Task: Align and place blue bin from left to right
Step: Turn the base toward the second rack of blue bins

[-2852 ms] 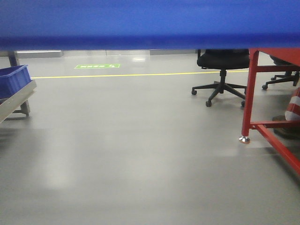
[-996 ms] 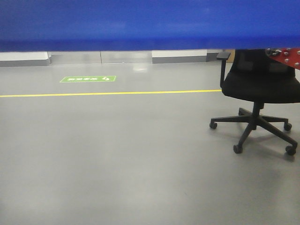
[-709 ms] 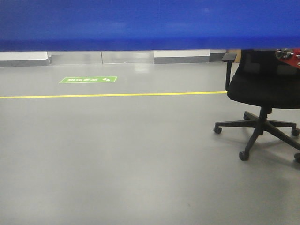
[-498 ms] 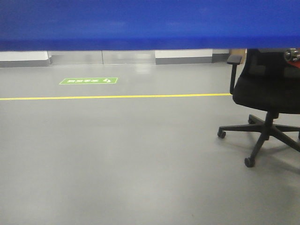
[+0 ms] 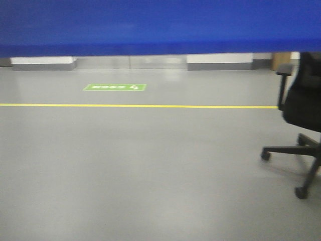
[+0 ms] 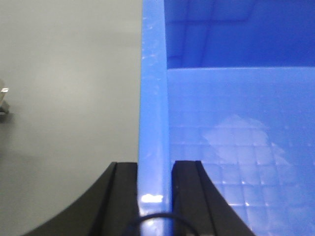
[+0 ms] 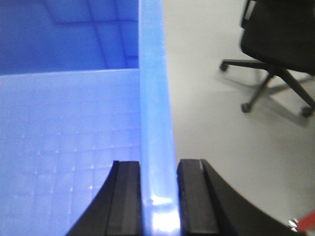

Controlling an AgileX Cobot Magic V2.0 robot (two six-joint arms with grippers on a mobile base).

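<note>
The blue bin (image 5: pixel 160 25) fills the top band of the front view, held off the floor. In the left wrist view my left gripper (image 6: pixel 154 169) is shut on the bin's left rim (image 6: pixel 153 98), one black finger (image 6: pixel 123 196) outside, the other inside over the gridded bin floor (image 6: pixel 236 147). In the right wrist view my right gripper (image 7: pixel 158 169) is shut on the bin's right rim (image 7: pixel 155 88), with the bin's inside (image 7: pixel 64 128) to its left.
Grey floor with a yellow line (image 5: pixel 135 106) and a green floor sign (image 5: pixel 115 87). A black office chair (image 5: pixel 301 120) stands at the right, also in the right wrist view as a chair (image 7: pixel 275 44). A low wall base (image 5: pixel 215 61) runs behind.
The view has swung: the chair slid from centre-right to the right edge, and the red table and the small blue bin on a rack left the view. The bin stays held.
</note>
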